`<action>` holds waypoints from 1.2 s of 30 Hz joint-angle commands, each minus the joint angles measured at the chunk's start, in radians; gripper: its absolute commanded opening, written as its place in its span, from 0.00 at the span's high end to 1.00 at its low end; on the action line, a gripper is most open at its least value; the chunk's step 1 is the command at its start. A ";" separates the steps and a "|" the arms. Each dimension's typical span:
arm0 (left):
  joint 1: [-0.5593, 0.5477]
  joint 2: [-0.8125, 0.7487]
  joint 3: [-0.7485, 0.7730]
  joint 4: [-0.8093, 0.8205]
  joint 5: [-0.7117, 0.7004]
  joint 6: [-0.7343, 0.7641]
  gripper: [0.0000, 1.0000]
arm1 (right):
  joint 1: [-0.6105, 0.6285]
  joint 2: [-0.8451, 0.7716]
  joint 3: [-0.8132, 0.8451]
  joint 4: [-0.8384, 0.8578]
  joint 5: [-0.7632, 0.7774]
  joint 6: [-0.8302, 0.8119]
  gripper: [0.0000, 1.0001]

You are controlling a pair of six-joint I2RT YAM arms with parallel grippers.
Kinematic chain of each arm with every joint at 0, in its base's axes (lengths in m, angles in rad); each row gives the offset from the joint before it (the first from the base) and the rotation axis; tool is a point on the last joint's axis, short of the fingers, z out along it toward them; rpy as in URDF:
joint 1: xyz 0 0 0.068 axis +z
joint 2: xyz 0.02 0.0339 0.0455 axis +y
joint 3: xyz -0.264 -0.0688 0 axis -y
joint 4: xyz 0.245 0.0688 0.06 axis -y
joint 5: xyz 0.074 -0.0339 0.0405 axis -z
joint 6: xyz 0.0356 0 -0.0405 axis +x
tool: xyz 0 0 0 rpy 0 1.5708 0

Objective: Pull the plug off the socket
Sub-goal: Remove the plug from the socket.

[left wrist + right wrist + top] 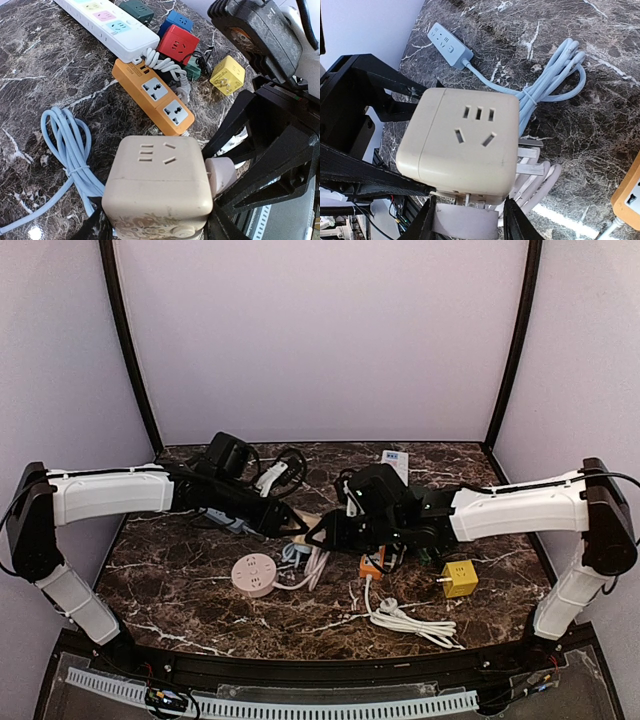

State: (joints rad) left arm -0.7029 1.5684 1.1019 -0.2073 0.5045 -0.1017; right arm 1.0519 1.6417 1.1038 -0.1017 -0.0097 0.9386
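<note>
Lavender walls closed in the marble table at the back and on both sides, with black posts rising at the rear corners. Bare marble lay open along the left front and at the right rear, while the clutter sat in the middle. Both arms met above that middle, a little left of centre, so the room between them was tight.

On the left wrist camera my left fingers gripped the beige socket cube from either side, holding it above a bundled light-blue cable. The plug was partly pulled out of one side face of the cube, its metal prongs showing. On the right wrist camera my right fingers stood on both sides of the plug and, as far as I could tell, pressed against it.

Beyond the cube an orange power strip lay just beside the end of a white power strip, with a red cube and a yellow cube near them. Toward the front edge, a pink round socket and a coiled white cable lay well apart.
</note>
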 commanded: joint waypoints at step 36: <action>-0.074 -0.058 0.061 -0.121 -0.507 0.145 0.99 | 0.031 -0.084 0.010 -0.179 0.267 0.035 1.00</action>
State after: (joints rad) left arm -0.7929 1.5688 1.1690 -0.3775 -0.1013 0.0586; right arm 1.0954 1.6196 1.1549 -0.2718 0.2260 0.9714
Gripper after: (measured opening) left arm 0.539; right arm 0.224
